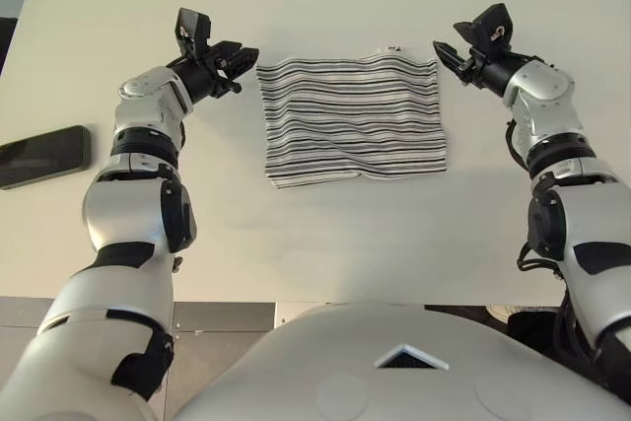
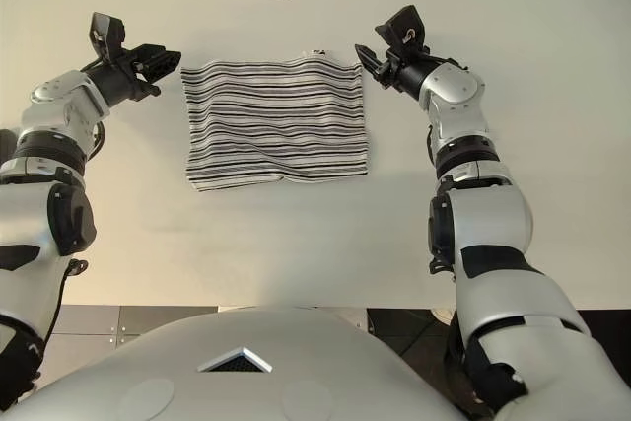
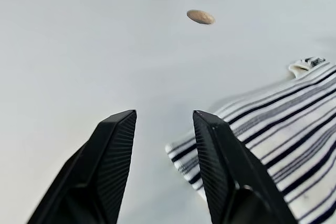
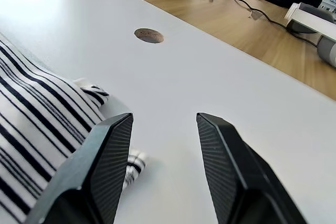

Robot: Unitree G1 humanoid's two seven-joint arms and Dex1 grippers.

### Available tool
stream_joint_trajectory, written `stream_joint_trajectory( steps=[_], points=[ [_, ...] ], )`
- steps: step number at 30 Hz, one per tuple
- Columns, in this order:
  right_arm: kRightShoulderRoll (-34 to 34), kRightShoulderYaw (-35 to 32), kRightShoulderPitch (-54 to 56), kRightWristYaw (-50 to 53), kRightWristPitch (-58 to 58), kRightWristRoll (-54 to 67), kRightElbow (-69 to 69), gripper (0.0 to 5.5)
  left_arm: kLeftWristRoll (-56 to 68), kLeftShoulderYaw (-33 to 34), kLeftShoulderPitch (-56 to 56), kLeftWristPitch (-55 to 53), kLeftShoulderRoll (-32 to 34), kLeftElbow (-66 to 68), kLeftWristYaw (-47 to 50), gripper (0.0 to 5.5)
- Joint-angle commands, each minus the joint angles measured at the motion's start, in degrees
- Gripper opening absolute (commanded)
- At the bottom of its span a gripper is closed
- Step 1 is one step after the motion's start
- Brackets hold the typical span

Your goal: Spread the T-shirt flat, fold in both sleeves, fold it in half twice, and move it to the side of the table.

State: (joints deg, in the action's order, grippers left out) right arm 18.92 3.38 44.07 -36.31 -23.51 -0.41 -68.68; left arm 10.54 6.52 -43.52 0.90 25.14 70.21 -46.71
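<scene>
Parted, empty black left gripper [image 1: 242, 64] and right gripper [image 1: 446, 54] flank the upper corners of the black-and-white striped fabric T-shirt [image 1: 353, 117], a folded rectangle mid-frame on the white table [image 1: 296, 234]; likely staged for the next fold.

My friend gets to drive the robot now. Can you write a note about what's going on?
Left gripper: open, empty, by the shirt's far left corner.
Right gripper: open, empty, by its far right corner.
Shirt: a striped rectangle lying flat mid-table, collar tag at the far edge.
Done: sleeves folded in; it looks halved at least once, though the number of folds is unclear.
Left: probably another half-fold, then move it to the table's side.
</scene>
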Motion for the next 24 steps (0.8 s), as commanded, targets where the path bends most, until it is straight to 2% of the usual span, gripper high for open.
stream_joint_trajectory(
  steps=[1,5,10,14,18,21,24],
  points=[
    [2.34,4.29,-1.99,-0.55,-12.05,-5.99,7.02,2.25,-3.89,-3.28,5.57,14.95,1.51,-13.47,-3.04,2.00],
    [9.30,13.38,-4.95,3.20,-22.71,-20.81,14.76,2.25,-9.30,-13.80,22.29,28.19,5.50,-43.96,-11.66,2.00],
    [11.17,19.82,-4.91,6.30,-24.63,-30.10,14.69,2.25,-26.39,-25.24,31.79,37.42,11.53,-55.70,-11.76,2.00],
    [12.07,23.83,-6.94,-0.35,-25.46,-30.44,15.74,2.25,-40.29,-30.53,30.21,41.69,13.68,-55.53,-6.72,2.00],
    [15.29,26.95,-11.77,-13.14,-23.70,-26.84,21.32,2.25,-61.91,-39.06,23.59,46.62,14.87,-49.13,6.32,2.00],
    [20.14,28.41,-18.76,-26.98,-16.44,-16.90,34.72,2.25,-77.74,-47.66,15.00,45.56,15.35,-42.02,19.89,2.00],
    [24.16,29.79,-24.43,-36.05,-6.90,-7.60,49.80,2.25,-90.18,-56.14,6.24,41.82,15.39,-33.68,33.07,2.00]
  ],
)
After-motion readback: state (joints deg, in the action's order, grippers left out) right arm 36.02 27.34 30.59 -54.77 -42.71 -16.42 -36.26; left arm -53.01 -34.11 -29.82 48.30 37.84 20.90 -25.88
